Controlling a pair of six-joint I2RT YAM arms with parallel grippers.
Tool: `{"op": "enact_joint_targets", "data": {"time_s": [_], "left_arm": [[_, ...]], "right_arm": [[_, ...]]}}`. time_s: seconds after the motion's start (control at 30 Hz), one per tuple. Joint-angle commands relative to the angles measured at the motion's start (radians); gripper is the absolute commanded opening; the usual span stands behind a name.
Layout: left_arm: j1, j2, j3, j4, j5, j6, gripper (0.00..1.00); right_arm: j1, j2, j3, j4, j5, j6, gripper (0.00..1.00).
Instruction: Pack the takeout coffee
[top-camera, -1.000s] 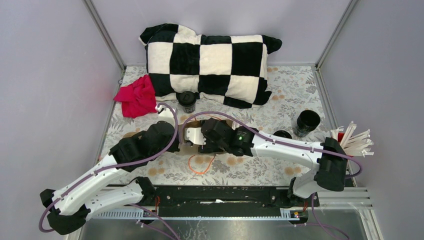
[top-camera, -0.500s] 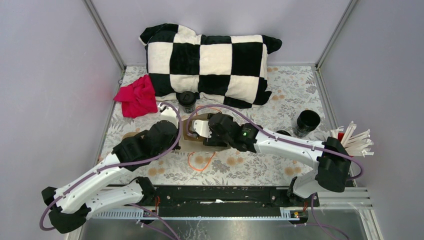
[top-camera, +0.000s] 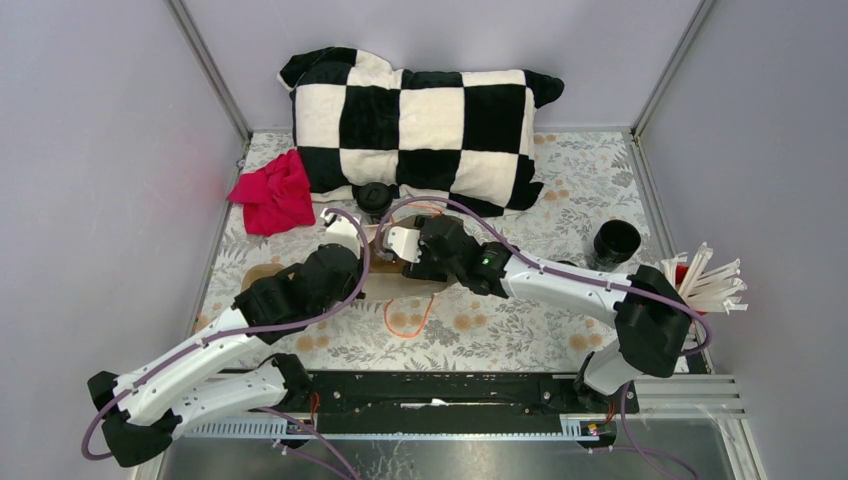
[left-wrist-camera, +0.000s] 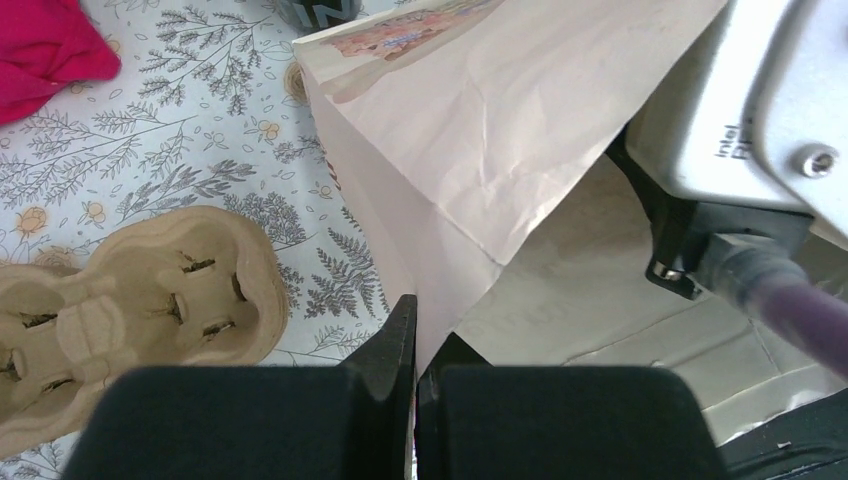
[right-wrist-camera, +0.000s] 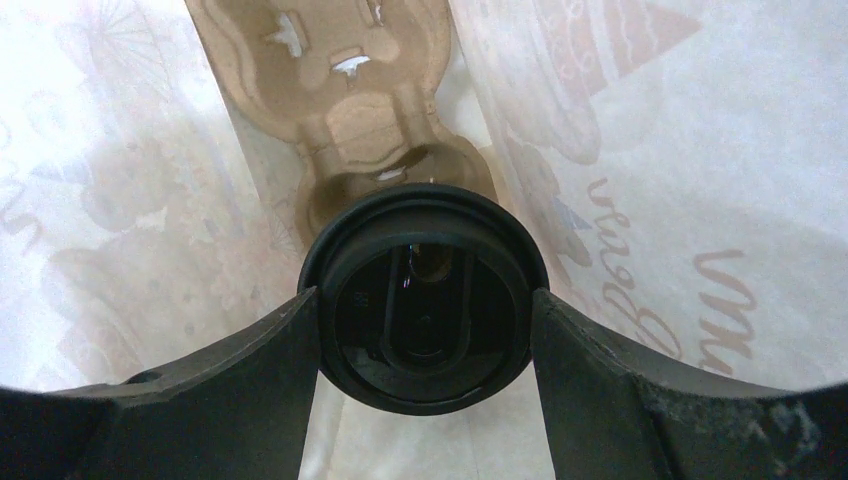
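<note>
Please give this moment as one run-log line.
left gripper: shut on paper bag edge | right gripper: shut on lidded cup inside bag, over pulp carrier | second cup: outside bag, by pillow

We read "intel" on the silver-grey metal camera housing (left-wrist-camera: 770, 90). Brown script shows reversed through the wall of the pale brown paper bag (right-wrist-camera: 700, 180); we cannot make it out. Raised marks on the round black plastic sip lid (right-wrist-camera: 425, 300) are illegible.

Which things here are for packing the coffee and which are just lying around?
Job: black lidded paper cup in right tool; second black paper cup; pale paper bag; brown pulp carrier.
Lying about: checkered pillow; pink cloth; red cup of white straws.
</note>
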Motion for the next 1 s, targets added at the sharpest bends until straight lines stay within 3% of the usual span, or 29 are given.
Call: {"op": "enact_joint_targets", "data": {"time_s": [0.0,0.23,0.63,0.97], "left_arm": [[-0.003,-0.006,-0.012,0.033,-0.003,0.01,0.0],[-0.002,-0.01,-0.018,0.037,0.008,0.015,0.0],[-0.002,-0.008,-0.01,0.036,0.018,0.02,0.0],[-0.003,0.021,0.075,0.006,0.157,0.045,0.0]], "right_arm": [[-0.023,0.021,0.002,0.094,-0.008,0.005,0.48],[-0.023,0.052,0.088,0.117,0.001,0.011,0.49],[-0.039,0.147,0.047,0.282,-0.006,-0.013,0.48],[-0.039,0.062,0.032,0.215,-0.043,0.029,0.49]]}}
